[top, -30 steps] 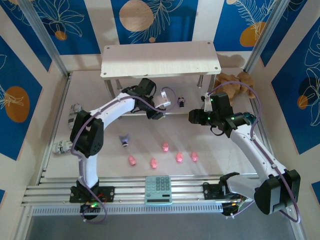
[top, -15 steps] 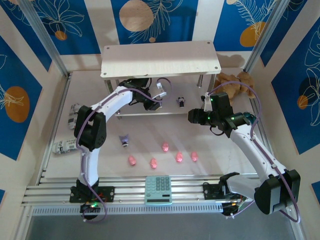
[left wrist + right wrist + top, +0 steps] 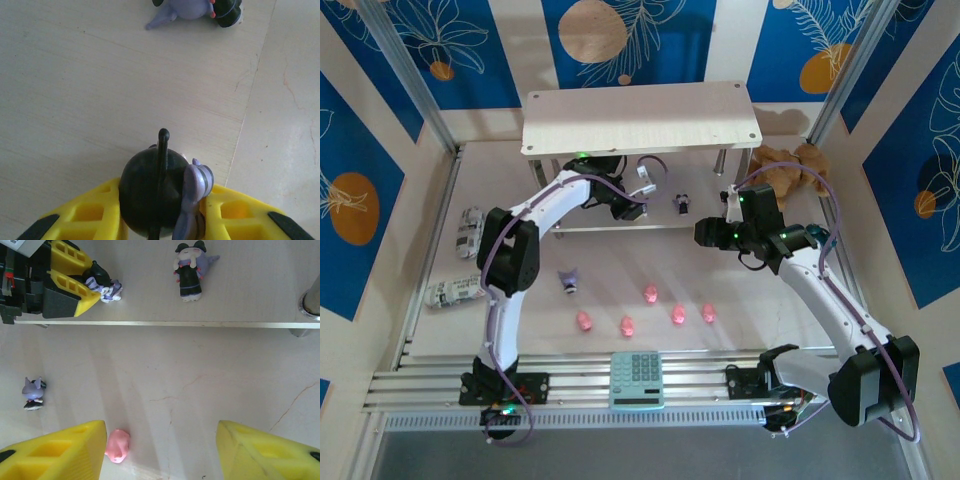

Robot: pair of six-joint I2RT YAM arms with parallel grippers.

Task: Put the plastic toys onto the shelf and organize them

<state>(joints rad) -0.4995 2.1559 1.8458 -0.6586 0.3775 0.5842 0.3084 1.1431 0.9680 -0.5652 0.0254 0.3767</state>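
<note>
Clamping the dark figurine [image 3: 149, 192] by its head, left jaws hold it sideways; right jaws gape.

You get bright, even overhead light in the top view: the pale counter [image 3: 750, 300] reads clean with only faint, soft shadows beneath the arms, and the one dimmer zone is the shade the shelf [image 3: 640, 118] throws on its lower level. On the left wrist camera, the dark figurine [image 3: 145, 195] pinched in the left gripper [image 3: 162, 192] sits so near the lens that it goes soft and almost featureless black, while the wood grain beyond stays crisp. On the right wrist camera, the fingers [image 3: 55, 452] of the right gripper [image 3: 161, 429] blur slightly at the bottom edge, and the metal leg [image 3: 311, 305] carries a small glare.
</note>
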